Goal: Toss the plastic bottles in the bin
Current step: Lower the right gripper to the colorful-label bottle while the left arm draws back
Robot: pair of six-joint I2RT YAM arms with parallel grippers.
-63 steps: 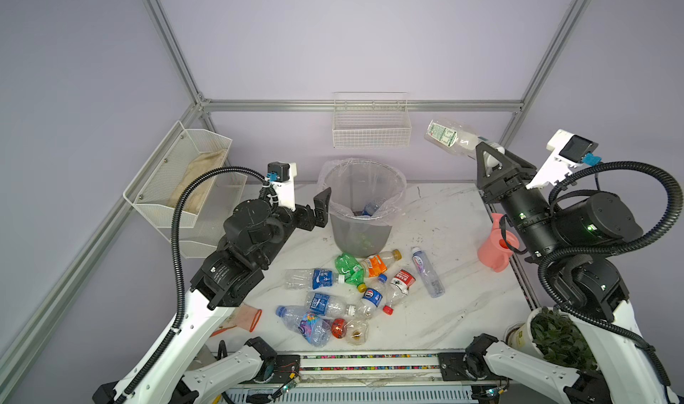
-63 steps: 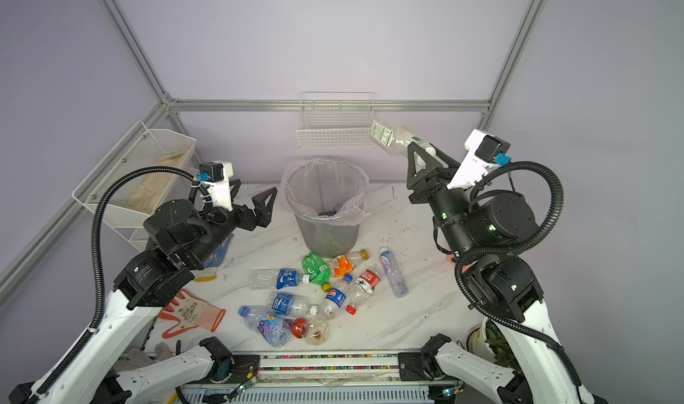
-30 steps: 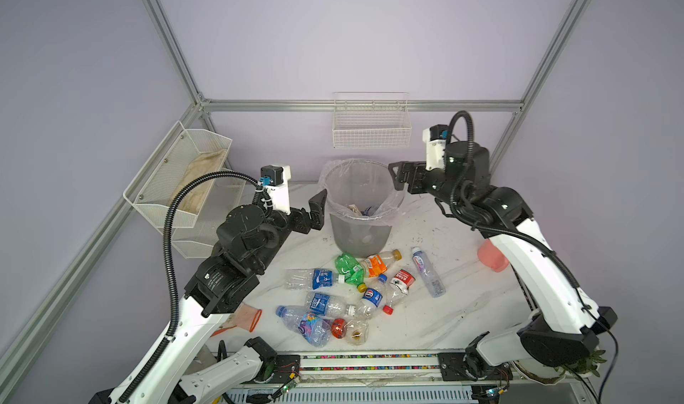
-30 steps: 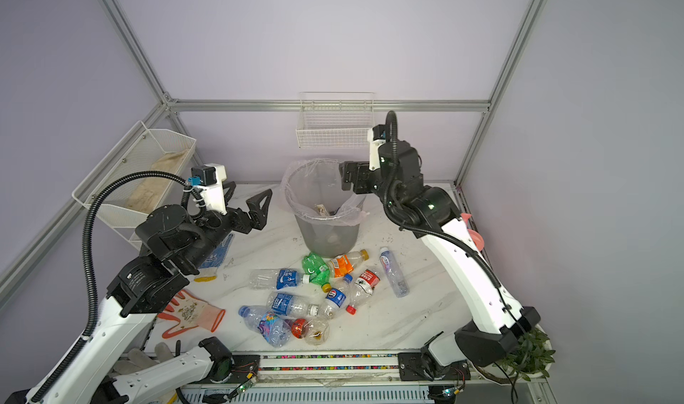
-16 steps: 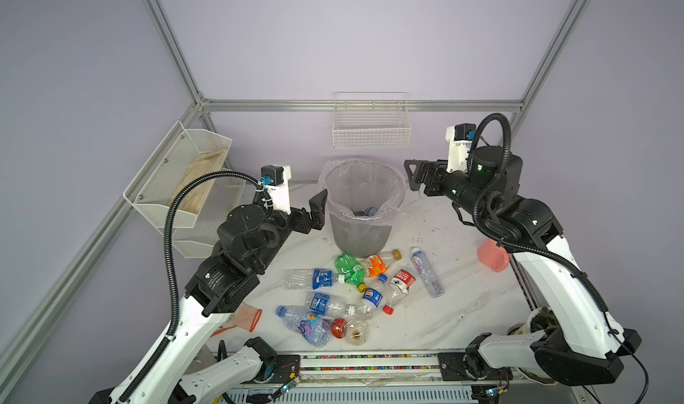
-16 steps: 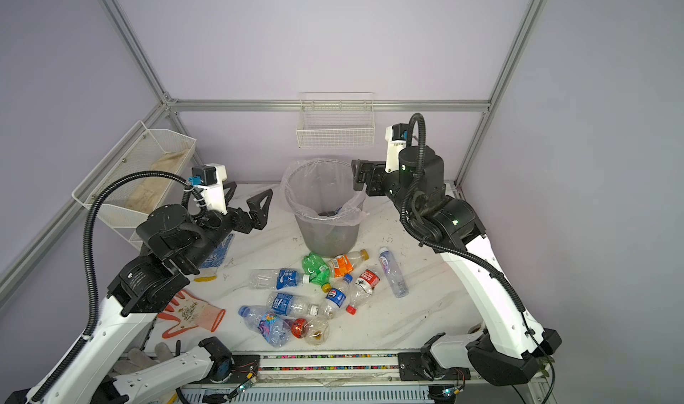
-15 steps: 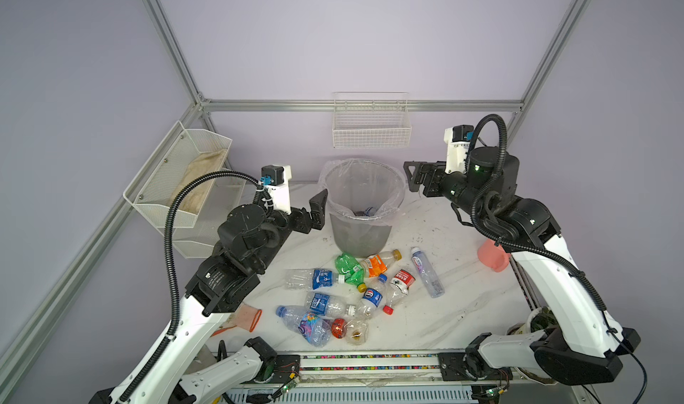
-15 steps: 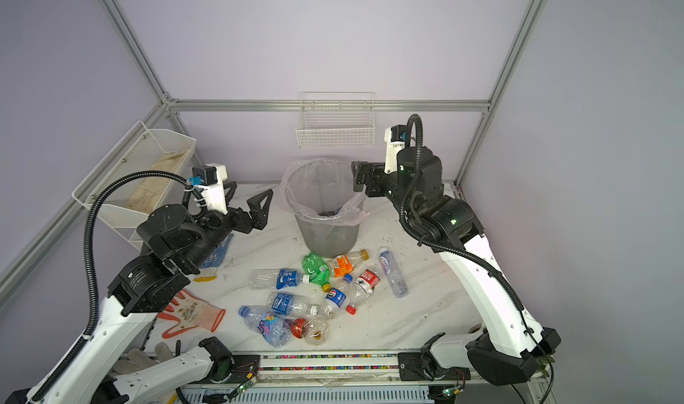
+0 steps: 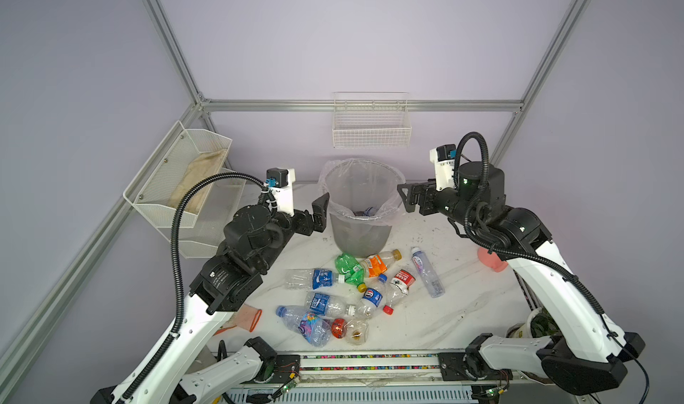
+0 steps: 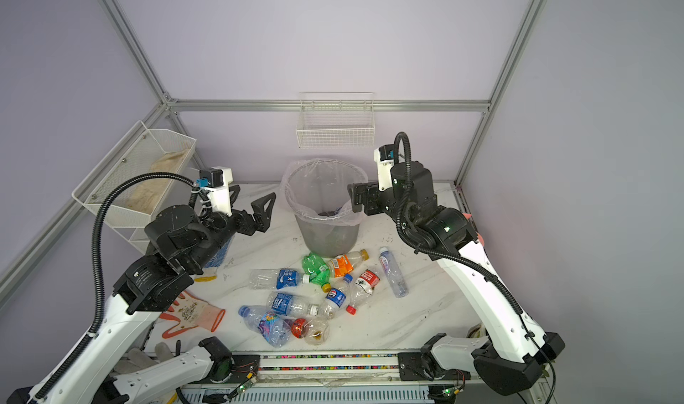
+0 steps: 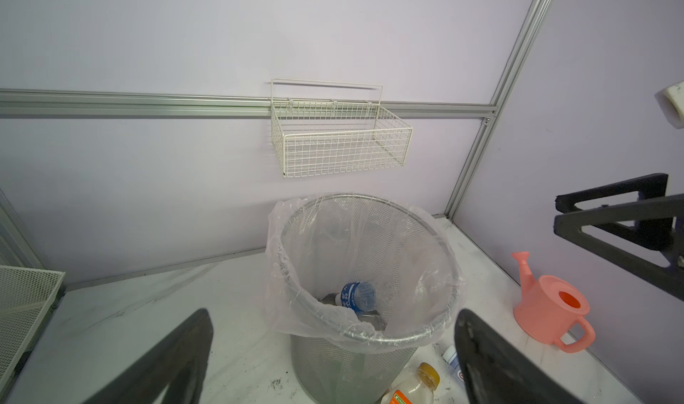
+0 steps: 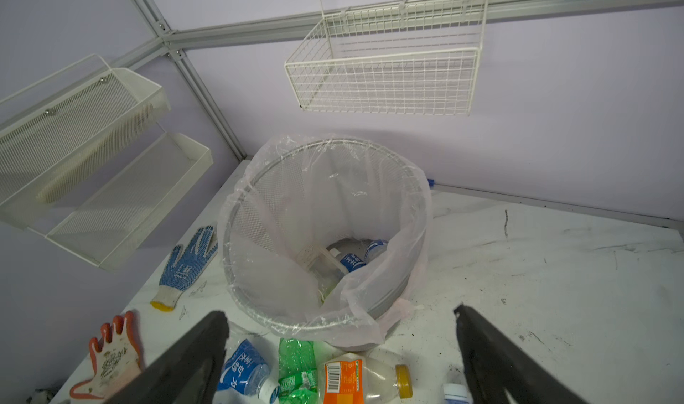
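Lowest in both top views, the plastic bottles lie in a loose heap on the white marble table, low and centre in the frame, none of them gripped. Nearest the bottom edge a crushed bottle with a purple label touches a red-labelled bottle. Above those lie several with blue labels, then a green bottle and an orange-labelled bottle just beside the foot of the bin. A slim clear bottle lies at the right of the heap. An orange glove lies at lower left, partly under the left arm. The bin, grey mesh lined with a clear bag, stands upright at mid-frame, and a blue-labelled bottle lies at its bottom. The left gripper hangs just left of the bin's rim and the right gripper just right of it; both pincers are spread wide and hold nothing. A pink watering can stands at the right, partly behind the right arm. Farthest back, a white wire basket hangs on the wall above the bin, and mesh shelves hang at upper left
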